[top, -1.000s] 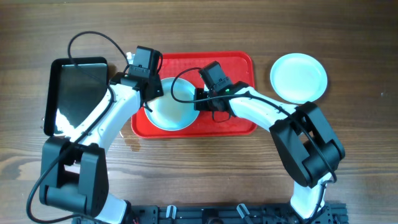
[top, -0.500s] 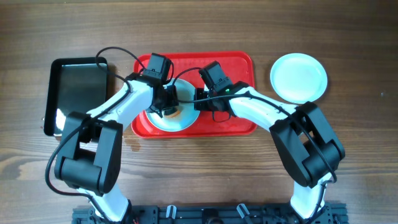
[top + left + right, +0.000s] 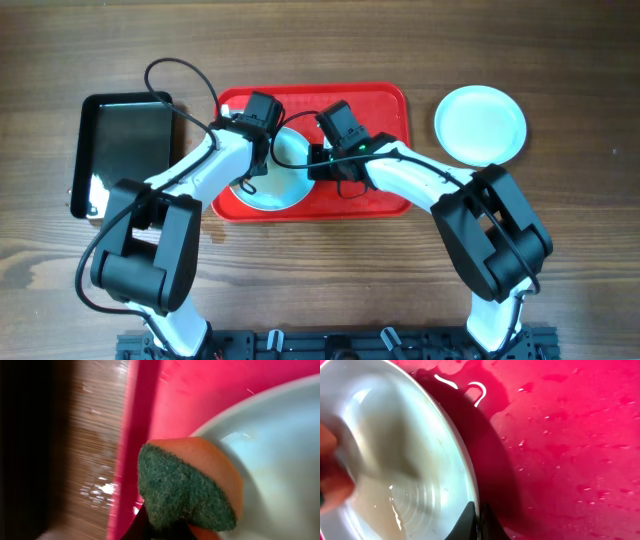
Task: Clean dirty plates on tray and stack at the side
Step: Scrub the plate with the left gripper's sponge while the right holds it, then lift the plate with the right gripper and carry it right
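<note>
Over the left half of the red tray (image 3: pixel 385 105), the left gripper (image 3: pixel 156 529) has its jaws clamped tight on a sponge (image 3: pixel 184 491), of which only the dark finger ends show beneath the block. The sponge has a coarse green scouring face and an orange body. It is pressed against the left rim of a pale mint-blue plate (image 3: pixel 285 190), on the plate's inner side.

On the plate's right edge, the right gripper (image 3: pixel 474 521) has its jaws closed thin on the rim, one finger inside the plate and one outside. The plate lies in the left near part of the tray. A wet film with ripples covers its bottom, and drops of water lie on the tray to its right.

Farther out, the right half of the tray holds only those drops. A second plate (image 3: pixel 480 123) rests on the wooden table (image 3: pixel 560 260) just to the right of the tray. A glossy black tray (image 3: pixel 125 140) lies on the table to the left.
</note>
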